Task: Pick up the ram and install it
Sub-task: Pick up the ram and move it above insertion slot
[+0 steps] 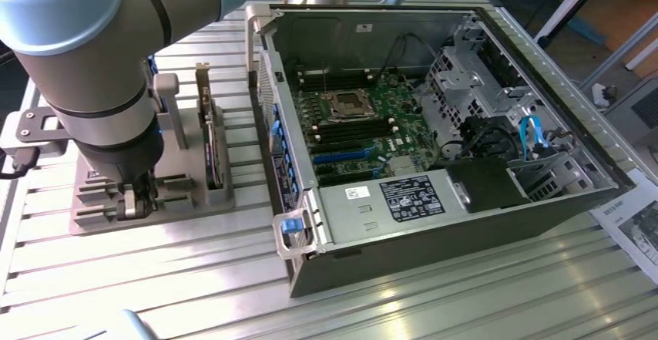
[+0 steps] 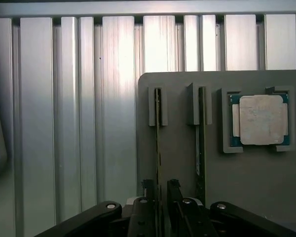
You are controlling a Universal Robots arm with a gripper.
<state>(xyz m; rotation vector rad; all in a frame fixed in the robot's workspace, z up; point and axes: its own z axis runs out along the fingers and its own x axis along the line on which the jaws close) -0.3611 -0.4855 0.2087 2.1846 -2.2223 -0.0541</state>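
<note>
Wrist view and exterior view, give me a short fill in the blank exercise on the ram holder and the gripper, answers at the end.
1. The grey holder carries ___ ram sticks standing on edge.
2. The gripper has its jaws ___, one each side of the ram.
3. The computer case lies toward the exterior view's ___ from the holder.
Answers: two; open; right.

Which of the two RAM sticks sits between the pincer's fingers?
The thin green circuit-board stick farther from the square silver processor chip; the open pincer straddles it.
</note>
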